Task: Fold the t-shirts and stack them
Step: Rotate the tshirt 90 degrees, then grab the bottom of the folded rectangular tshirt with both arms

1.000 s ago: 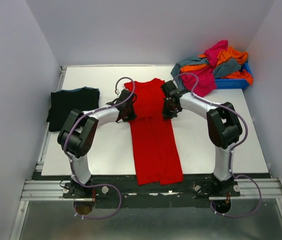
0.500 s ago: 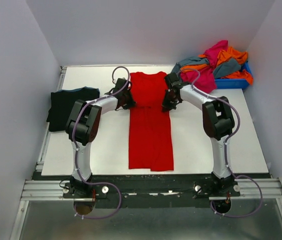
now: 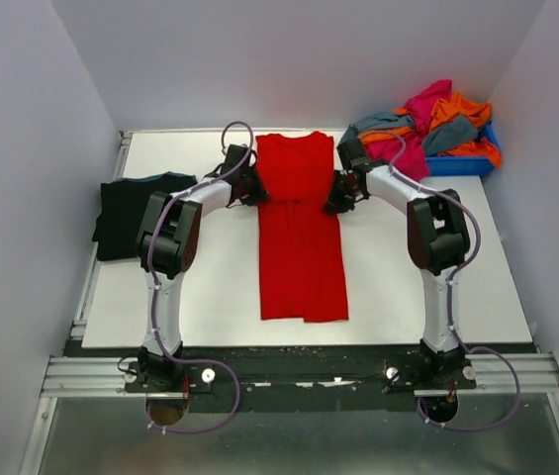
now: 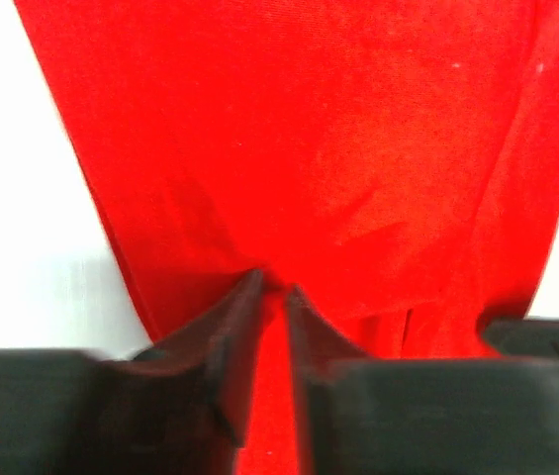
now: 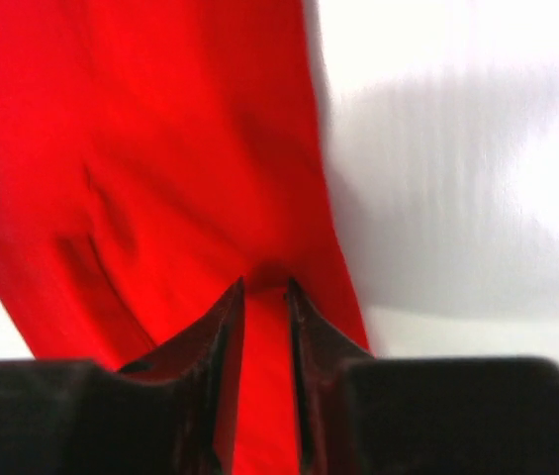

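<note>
Both grippers are lowered onto the red t-shirt (image 3: 301,233), one at each long edge of its far half. The left gripper (image 3: 249,186) is set against the shirt's left edge and the right gripper (image 3: 339,198) against its right edge, so the cloth is flanked between them. In the left wrist view the left gripper's fingers (image 4: 234,327) are seen standing narrowly apart, with red cloth filling the slit between them. The same is seen in the right wrist view, where the right gripper's fingers (image 5: 222,336) are parted by a thin gap over the shirt's edge. Whether the cloth is actually pinched by either pair cannot be told.

A blue bin (image 3: 462,163) is placed at the far right corner of the table (image 3: 210,277). It is heaped with crumpled t-shirts: a magenta one (image 3: 427,104), an orange one (image 3: 467,109) and a grey-teal one (image 3: 383,124). The heap is spilled over the bin's left rim onto the table, close to the right gripper.

The red t-shirt is laid flat in the middle of the table as a long, narrow strip. Its long axis is run from the near edge towards the far edge. The wider end is pointed away from the arm bases. A folded black t-shirt with blue trim (image 3: 131,213) is laid at the table's left edge, well apart from the red one.
</note>
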